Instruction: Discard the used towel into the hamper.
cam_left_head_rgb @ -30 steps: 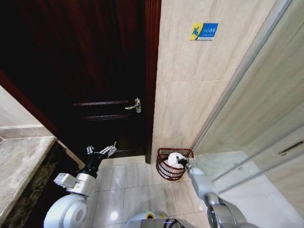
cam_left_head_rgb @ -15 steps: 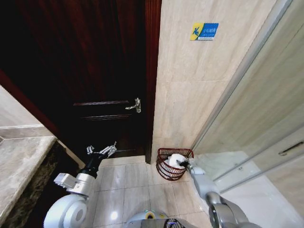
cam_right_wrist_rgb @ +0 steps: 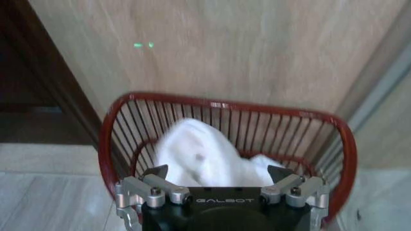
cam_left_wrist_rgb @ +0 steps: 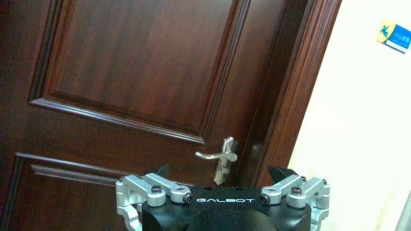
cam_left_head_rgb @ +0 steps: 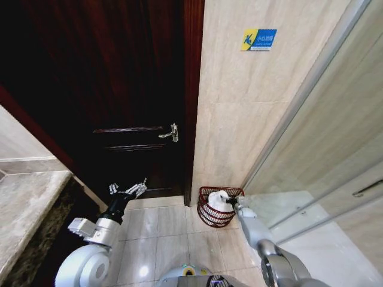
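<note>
Towel (cam_right_wrist_rgb: 202,156) sits in our basket (cam_right_wrist_rgb: 224,108), right claw (cam_right_wrist_rgb: 218,175) spread apart; its cloth might snag on a finger.

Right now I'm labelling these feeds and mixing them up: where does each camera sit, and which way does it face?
Head view: on the head, looking down at the dark red round wire hamper holding the white towel; both arms show.
Left wrist view: on the left arm, facing the dark wooden door; the open left claw shows.
Right wrist view: on the right arm, above the hamper; the open right claw shows.
Head and right wrist views share hamper and towel.
</note>
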